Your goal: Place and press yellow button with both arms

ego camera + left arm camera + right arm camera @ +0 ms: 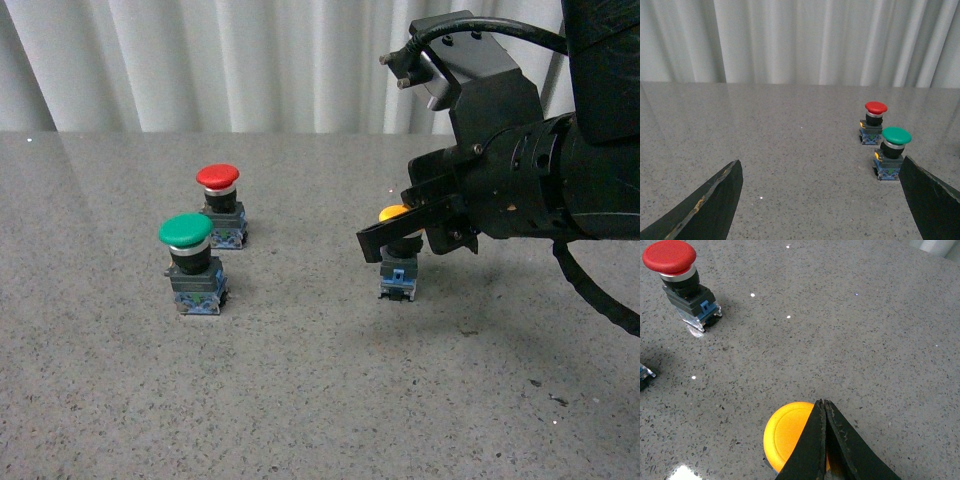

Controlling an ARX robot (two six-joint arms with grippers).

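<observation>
The right gripper (366,243) had its two black fingers pressed together into a single wedge, nothing pinched between them. Right under that closed tip stood the yellow button (398,272), upright on the grey speckled table (300,400). From the wrist camera the tip (822,402) lay across the near edge of its cap (785,435), a wide, smooth, orange-yellow dome. From the front only a sliver of yellow peeked above the fingers, with the black neck and a blue block on the dark base below them. Whether the tip touched the cap I couldn't tell.

Off past the fingertips, well apart from them, the green button (190,250) and red button (220,200) stood near each other.

The left gripper (820,160) was spread wide with nothing between its fingers, and the green button (892,152) sat just beside one finger.
</observation>
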